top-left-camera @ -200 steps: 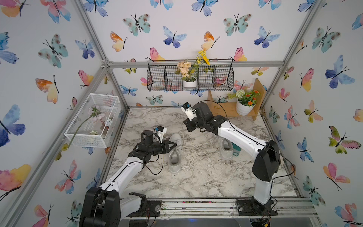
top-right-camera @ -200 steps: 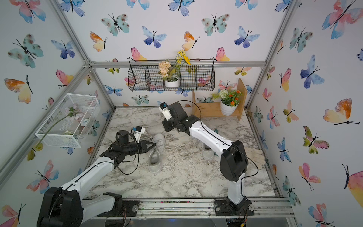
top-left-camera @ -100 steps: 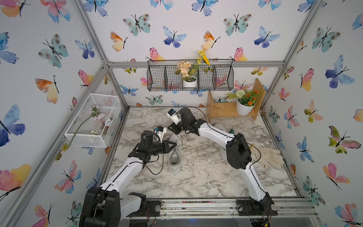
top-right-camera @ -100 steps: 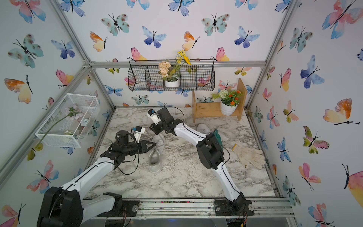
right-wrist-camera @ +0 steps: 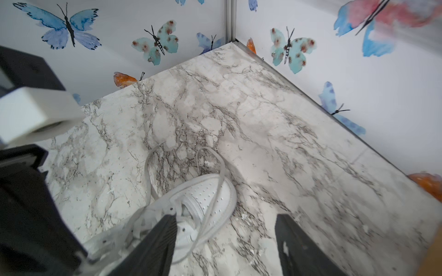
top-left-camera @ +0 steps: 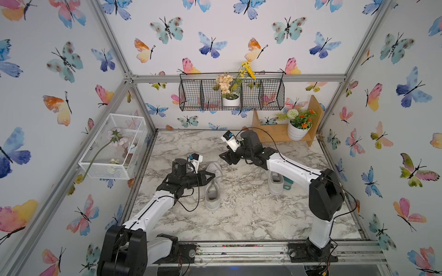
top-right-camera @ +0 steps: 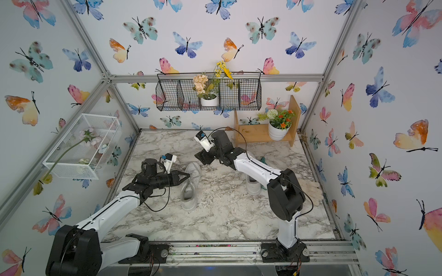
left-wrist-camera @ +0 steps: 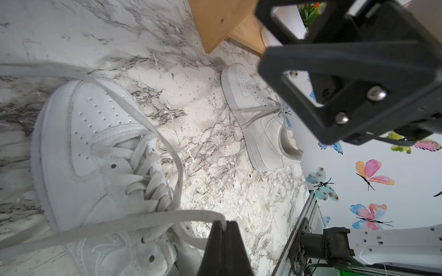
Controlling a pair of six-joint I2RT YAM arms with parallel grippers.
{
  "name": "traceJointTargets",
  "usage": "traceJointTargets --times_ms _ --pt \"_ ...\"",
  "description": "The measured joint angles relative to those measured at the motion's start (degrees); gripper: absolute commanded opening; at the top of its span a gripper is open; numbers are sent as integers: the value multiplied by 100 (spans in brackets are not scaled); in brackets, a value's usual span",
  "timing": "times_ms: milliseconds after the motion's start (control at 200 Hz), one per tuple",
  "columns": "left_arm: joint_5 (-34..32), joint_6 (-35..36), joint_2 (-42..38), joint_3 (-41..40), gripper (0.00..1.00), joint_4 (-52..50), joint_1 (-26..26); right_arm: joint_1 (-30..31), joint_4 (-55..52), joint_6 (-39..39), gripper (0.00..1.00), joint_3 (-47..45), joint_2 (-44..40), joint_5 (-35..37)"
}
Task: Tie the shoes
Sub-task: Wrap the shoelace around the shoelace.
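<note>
right claw has swung back from the shoe, jaws now wide; left claw pinches the lace, likely keeping it taut.

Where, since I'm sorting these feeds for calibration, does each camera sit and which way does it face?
Both top views: high in front, looking down toward the back wall; left arm, right arm, table, middle shoe, second shoe.
Left wrist: behind the left gripper, shut on a lace, facing across the middle shoe to the second shoe.
Right wrist: behind the open right gripper, looking down at the middle shoe's toe.
Shared: both wrist views show the middle shoe.
</note>
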Motion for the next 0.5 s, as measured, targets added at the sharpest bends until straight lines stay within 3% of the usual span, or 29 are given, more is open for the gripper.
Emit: traceJointTargets --times_ms 225,501 --pt "-4 0 76 76 0 -7 0 -234 837 -153 67 -1521 -555 -1178" --pt "-48 0 129 271 0 -4 0 76 1759 -59 67 -1692 -15 -2238"
